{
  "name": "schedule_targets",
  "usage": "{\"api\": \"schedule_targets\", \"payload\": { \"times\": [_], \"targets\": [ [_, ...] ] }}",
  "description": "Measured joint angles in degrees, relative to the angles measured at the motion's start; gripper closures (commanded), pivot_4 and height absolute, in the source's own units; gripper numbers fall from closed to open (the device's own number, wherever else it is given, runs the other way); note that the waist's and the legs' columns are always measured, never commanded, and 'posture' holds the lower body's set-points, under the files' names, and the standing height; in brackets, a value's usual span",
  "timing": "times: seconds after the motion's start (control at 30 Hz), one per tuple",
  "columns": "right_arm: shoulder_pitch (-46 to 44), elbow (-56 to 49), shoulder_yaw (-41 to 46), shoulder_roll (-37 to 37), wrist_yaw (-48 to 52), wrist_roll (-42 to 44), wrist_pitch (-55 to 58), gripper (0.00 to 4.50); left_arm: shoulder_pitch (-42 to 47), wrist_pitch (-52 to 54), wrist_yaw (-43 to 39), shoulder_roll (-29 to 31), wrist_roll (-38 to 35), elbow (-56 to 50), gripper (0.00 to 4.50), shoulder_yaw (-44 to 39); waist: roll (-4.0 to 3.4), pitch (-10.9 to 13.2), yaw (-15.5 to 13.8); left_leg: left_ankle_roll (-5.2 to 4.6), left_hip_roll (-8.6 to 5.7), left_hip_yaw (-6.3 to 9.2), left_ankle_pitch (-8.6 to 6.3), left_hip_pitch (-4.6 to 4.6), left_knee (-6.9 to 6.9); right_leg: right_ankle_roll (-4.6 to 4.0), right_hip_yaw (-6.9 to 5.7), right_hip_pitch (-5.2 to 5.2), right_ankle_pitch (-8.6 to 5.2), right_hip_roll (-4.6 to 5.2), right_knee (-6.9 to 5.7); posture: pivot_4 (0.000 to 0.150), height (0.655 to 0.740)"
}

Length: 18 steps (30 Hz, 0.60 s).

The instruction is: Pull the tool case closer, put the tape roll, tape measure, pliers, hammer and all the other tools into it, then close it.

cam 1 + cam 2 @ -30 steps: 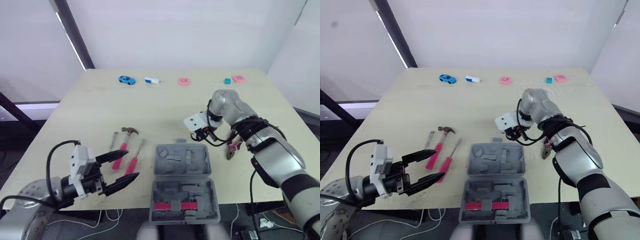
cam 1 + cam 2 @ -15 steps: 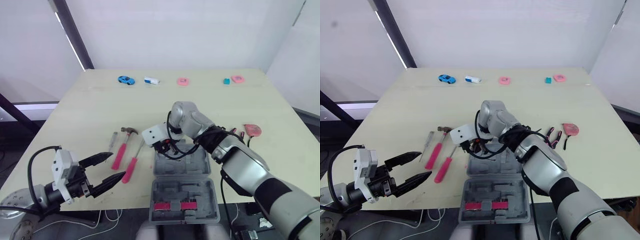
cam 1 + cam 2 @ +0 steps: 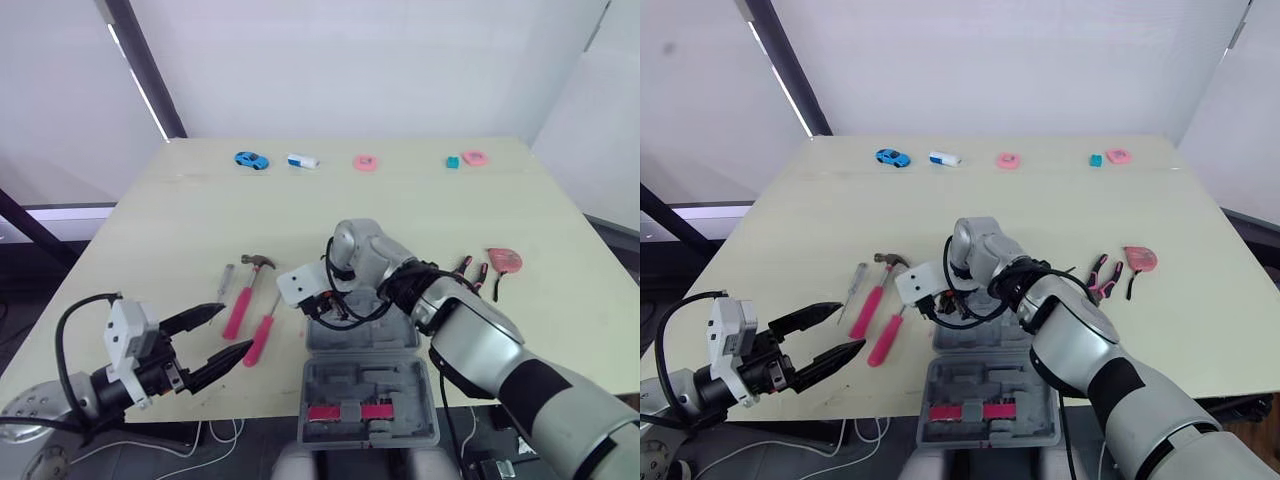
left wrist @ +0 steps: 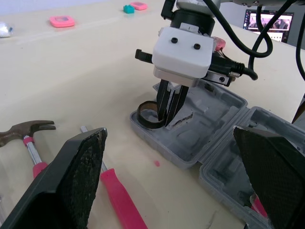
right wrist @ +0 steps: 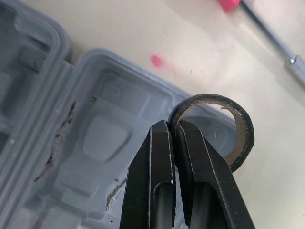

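The grey tool case (image 3: 362,378) lies open near the table's front edge. My right gripper (image 5: 172,125) is shut on the black tape roll (image 5: 234,125) by its wall. It holds the roll (image 4: 148,116) roughly flat at the case's far left corner, about at the rim. My left gripper (image 3: 236,327) hangs open over the front left of the table, nothing in it. The hammer (image 3: 252,278) and a pink-handled screwdriver (image 3: 263,335) lie just left of the case. The pliers (image 3: 470,270) and pink tape measure (image 3: 505,261) lie to its right.
A small grey screwdriver (image 3: 226,280) lies left of the hammer. Along the far edge sit a blue toy car (image 3: 251,160), a white and blue piece (image 3: 302,160), two pink pieces (image 3: 365,162) and a teal one (image 3: 453,162). The case's near half holds pink parts (image 3: 345,411).
My right arm has swung from the case's right side across to its far left corner and come down, tape roll in its grip. The left gripper has drawn back slightly.
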<state>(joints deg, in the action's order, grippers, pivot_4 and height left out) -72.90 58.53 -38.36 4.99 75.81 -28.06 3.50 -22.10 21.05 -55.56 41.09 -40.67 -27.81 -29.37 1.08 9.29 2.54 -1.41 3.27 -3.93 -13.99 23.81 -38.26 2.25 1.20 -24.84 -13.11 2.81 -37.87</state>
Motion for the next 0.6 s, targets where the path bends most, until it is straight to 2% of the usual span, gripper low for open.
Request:
{"api": "schedule_targets", "payload": {
  "times": [0.6],
  "targets": [
    [-0.1, 5.1, 0.0, 0.7, -3.2, -1.6, -2.8, 4.41, 0.5, 1.7, 0.4, 0.2, -0.1, -0.3, 0.0, 0.0, 0.0, 0.0, 0.0, 0.0, 0.0, 0.01, 0.0, 0.0, 0.01, 0.0, 0.0, 0.0, 0.0, 0.0, 0.0, 0.15, 0.7395]
  ]
}}
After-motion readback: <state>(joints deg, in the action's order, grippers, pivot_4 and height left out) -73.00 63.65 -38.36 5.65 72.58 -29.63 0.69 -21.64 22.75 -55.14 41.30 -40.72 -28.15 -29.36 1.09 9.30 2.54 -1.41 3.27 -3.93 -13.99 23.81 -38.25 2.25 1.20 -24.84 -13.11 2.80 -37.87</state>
